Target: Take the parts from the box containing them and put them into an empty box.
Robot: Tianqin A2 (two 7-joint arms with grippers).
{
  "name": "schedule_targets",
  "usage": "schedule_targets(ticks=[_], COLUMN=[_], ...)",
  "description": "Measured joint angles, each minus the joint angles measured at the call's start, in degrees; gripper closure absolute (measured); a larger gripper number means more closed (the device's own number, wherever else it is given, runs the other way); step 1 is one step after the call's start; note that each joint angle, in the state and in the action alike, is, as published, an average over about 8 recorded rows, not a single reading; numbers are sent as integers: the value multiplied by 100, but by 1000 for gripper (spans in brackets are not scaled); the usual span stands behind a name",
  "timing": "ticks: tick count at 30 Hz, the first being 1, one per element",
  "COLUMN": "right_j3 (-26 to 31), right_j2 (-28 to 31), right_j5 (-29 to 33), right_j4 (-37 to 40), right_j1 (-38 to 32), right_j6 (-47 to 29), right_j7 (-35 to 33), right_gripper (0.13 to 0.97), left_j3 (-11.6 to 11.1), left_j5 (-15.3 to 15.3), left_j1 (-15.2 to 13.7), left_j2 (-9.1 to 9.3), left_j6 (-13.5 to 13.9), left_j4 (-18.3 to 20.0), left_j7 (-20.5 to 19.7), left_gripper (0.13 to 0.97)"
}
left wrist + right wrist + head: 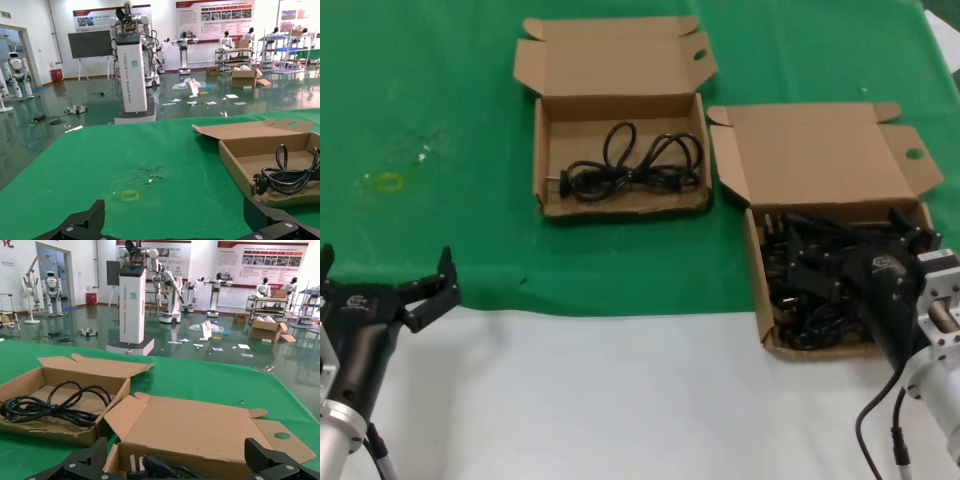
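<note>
The squarish tall-lidded carton (820, 150) on the right holds a heap of black power cords (810, 300). My right gripper (850, 245) is open just above that heap, with nothing between its fingers. In the right wrist view the gripper (175, 457) faces the carton's lid (200, 425), and a plug with metal prongs (150, 467) shows below it. The wider short-lidded carton (620, 60) at the back centre holds one looped cord (630, 165). My left gripper (385, 270) is open and empty at the near left, far from both cartons.
A green cloth (420, 100) covers the far part of the table and a bare white surface (620, 400) lies near me. A small yellow mark (388, 181) is on the cloth at left. The two cartons stand close together.
</note>
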State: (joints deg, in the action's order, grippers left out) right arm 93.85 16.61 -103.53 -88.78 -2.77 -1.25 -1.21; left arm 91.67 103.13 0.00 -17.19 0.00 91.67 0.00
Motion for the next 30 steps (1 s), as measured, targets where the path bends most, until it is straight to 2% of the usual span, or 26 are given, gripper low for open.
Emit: schedule_targets(ticks=[30], right_j3=[0], right_j2=[0], right_j5=[0], right_j4=[0], right_j1=[0], right_j6=[0], right_j7=[0], right_gripper=[129], left_j3=[0], left_j5=[0], left_j1=[0], left_j2=[0], left_j6=[0], left_j4=[0], left_j7=[0], left_gripper=[132])
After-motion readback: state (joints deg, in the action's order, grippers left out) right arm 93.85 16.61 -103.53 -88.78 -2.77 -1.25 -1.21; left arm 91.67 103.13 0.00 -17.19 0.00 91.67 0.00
